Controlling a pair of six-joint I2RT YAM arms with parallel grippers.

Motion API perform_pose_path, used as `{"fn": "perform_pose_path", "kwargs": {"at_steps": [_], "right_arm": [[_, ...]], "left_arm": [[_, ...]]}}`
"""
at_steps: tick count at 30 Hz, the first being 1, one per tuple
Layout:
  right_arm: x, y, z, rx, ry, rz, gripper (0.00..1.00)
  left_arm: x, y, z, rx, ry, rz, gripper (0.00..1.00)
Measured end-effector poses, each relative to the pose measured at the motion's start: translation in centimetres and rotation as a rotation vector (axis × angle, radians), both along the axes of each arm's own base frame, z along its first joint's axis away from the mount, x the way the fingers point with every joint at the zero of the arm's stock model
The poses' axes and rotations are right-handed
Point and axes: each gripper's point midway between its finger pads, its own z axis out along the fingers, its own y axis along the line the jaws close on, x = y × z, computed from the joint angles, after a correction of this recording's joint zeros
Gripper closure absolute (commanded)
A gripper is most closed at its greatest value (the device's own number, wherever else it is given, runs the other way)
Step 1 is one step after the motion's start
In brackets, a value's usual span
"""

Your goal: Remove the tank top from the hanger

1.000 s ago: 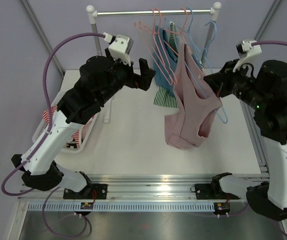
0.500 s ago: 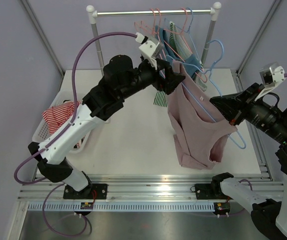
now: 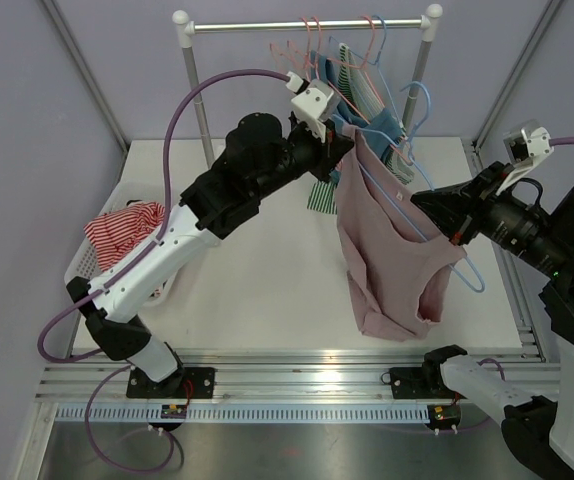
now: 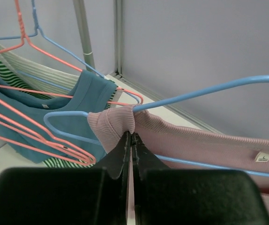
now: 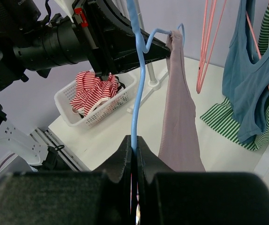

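Observation:
A pink tank top hangs from a blue wire hanger held in the air in front of the rack. My left gripper is shut on the top's upper shoulder strap, right where the strap wraps over the hanger arm. My right gripper is shut on the hanger's wire along one arm, with the tank top draping beside it. In the left wrist view the jaws pinch the ribbed pink fabric at their tips. The right fingertips clamp the blue wire.
The clothes rack's rail at the back carries pink and blue hangers with a teal top and a green-striped garment. A white basket with red-striped clothing stands at the table's left edge.
My left gripper reached across to the tank top's strap and shut on it. The right arm swung the hanger and top away from the rack.

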Motion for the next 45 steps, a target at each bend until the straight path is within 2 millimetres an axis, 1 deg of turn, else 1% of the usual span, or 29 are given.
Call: {"fn": "perform_pose_path", "kwargs": {"at_steps": [5,8,10,14,20,23,25,26,27,29,32,35,37,39,40,43,45], "right_arm": [[1.0,0.4,-0.4,-0.003,0.013,0.007,1.0],[1.5,0.7,-0.8,-0.006,0.022,0.016,1.0],[1.7,1.0,-1.1,-0.009,0.03,0.035,1.0],[1.8,2.2,-2.2,-0.02,0.047,0.114,1.0],[1.6,3.9,-3.3,-0.027,0.046,0.245,1.0],[1.5,4.3,-3.4,-0.025,0.027,0.278,1.0],[1.4,4.6,-3.4,-0.021,0.009,0.303,1.0],[1.3,4.7,-3.5,-0.019,0.0,0.315,1.0],[1.3,4.8,-3.5,-0.016,-0.008,0.324,1.0],[1.5,5.1,-3.6,-0.008,-0.032,0.341,1.0],[2.0,5.6,-4.2,0.022,-0.06,0.357,1.0],[3.1,6.4,-4.9,0.087,-0.089,0.375,1.0],[4.0,7.0,-4.9,0.152,-0.117,0.392,1.0],[5.3,7.7,-4.6,0.24,-0.145,0.412,1.0],[6.0,8.1,-4.4,0.283,-0.163,0.424,1.0],[8.1,9.1,-2.7,0.399,-0.214,0.467,1.0],[8.9,9.4,-1.7,0.46,-0.252,0.486,1.0]], "left_arm": [[1.4,1.2,-0.5,0.021,0.0,0.102,1.0],[2.5,2.4,-1.3,0.034,0.007,0.197,1.0],[3.2,3.8,-1.9,0.041,0.011,0.282,1.0],[4.2,6.9,-2.8,0.051,0.014,0.448,1.0],[5.1,12.2,-2.6,0.026,0.02,0.678,1.0],[5.8,15.5,-2.3,-0.007,0.048,0.777,1.0],[6.0,17.5,-2.4,-0.028,0.074,0.823,1.0],[6.5,19.1,-2.4,-0.038,0.086,0.862,1.0],[6.6,20.1,-2.4,-0.05,0.097,0.882,1.0],[6.6,21.7,-2.5,-0.069,0.117,0.909,1.0],[6.1,23.2,-2.7,-0.095,0.149,0.915,1.0],[4.9,23.4,-3.6,-0.104,0.176,0.853,1.0],[3.6,22.9,-4.5,-0.107,0.188,0.773,1.0],[1.8,21.8,-5.7,-0.111,0.199,0.652,1.0],[0.8,21.2,-6.2,-0.119,0.198,0.588,1.0],[-2.3,19.4,-7.6,-0.134,0.188,0.397,1.0],[-4.5,18.1,-8.6,-0.128,0.185,0.29,1.0]]}}
